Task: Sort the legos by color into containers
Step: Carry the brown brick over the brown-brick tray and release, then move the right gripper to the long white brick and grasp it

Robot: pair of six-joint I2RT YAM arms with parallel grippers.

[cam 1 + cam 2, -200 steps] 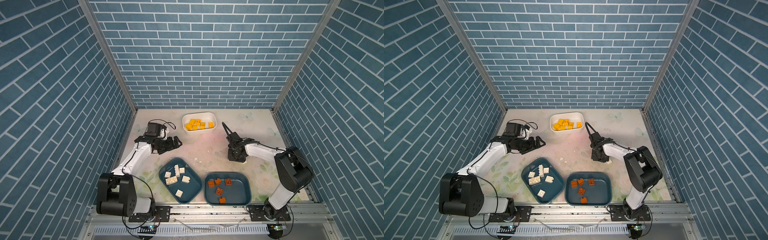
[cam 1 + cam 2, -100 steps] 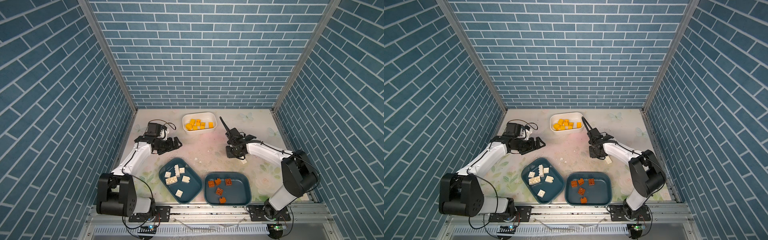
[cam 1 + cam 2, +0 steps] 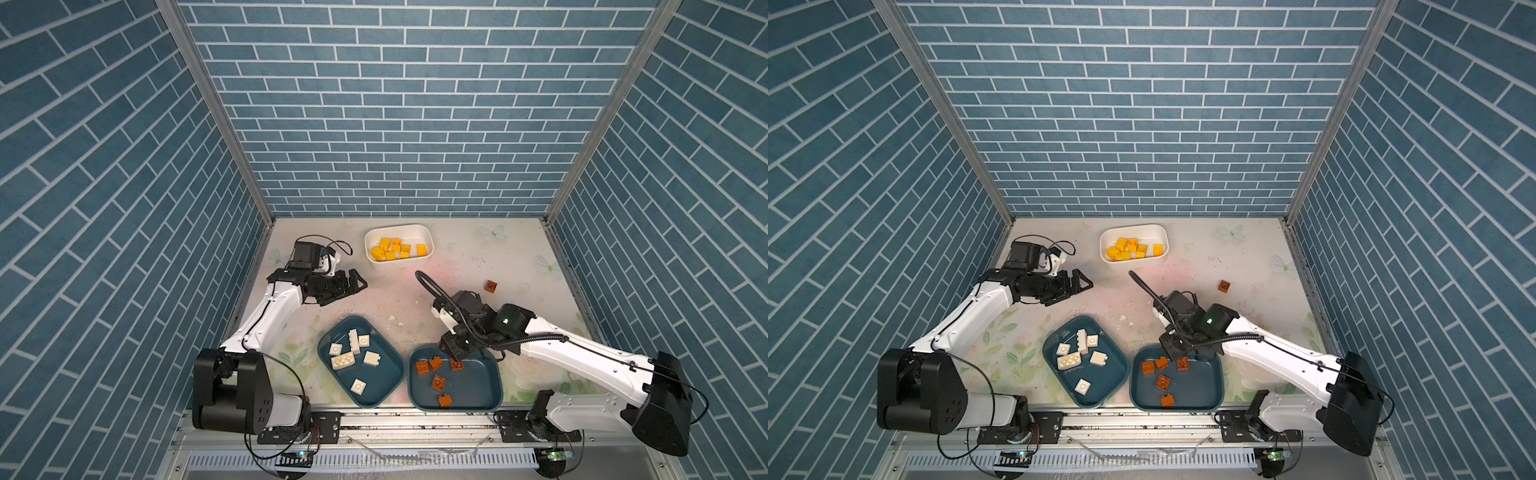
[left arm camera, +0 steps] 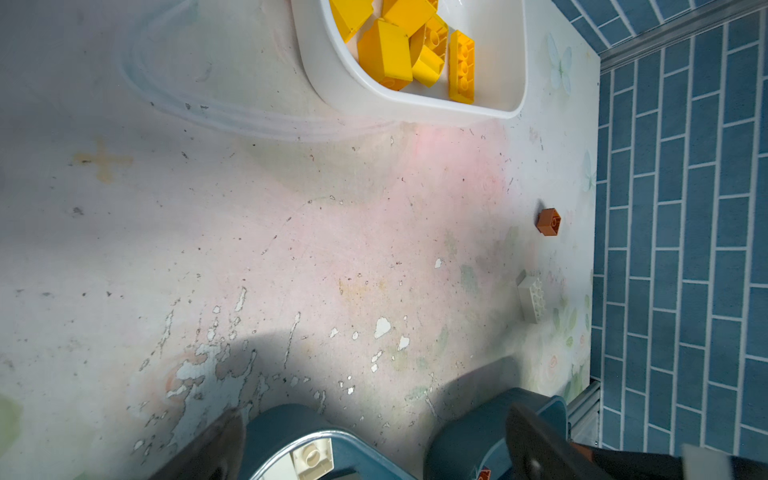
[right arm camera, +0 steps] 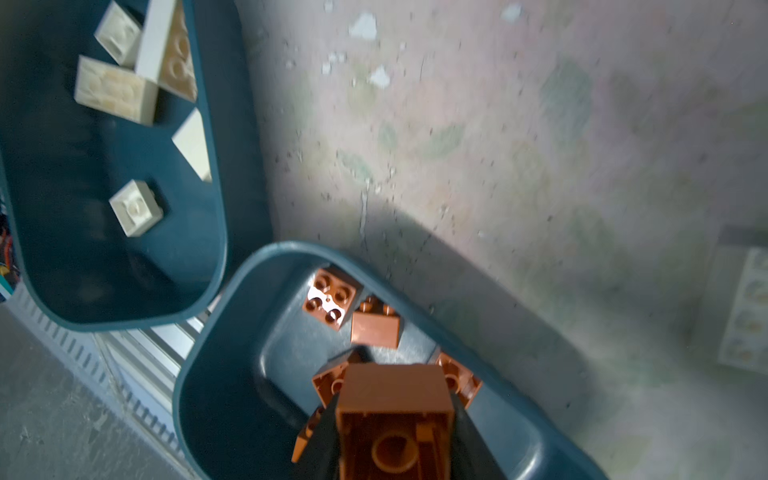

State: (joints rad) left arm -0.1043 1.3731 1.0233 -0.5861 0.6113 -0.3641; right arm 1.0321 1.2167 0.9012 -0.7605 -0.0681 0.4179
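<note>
Right arm is swinging back from mid-table and is now hanging over the near brown-brick tub point(image 3: 473, 390), with the right gripper point(image 3: 456, 353) pinching the held brown brick point(image 5: 394, 390) above those already inside, so a release looks due. Beside it, the cream-brick tub point(image 3: 384, 388) is sitting unchanged. Farther out, the left gripper point(image 3: 358, 283) is idling with jaws spread wide, holding nothing. A cream brick point(image 4: 532, 298) and a loose brown brick point(image 3: 491, 286) are still waiting on the table. Beyond them, the white tub point(image 3: 428, 245) is holding the yellow bricks point(image 3: 395, 249).

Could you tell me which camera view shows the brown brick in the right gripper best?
The right wrist view: the brown brick fills the foreground, hollow underside showing, held over the teal tub. In both top views the right gripper hides it; the left wrist view misses it.
</note>
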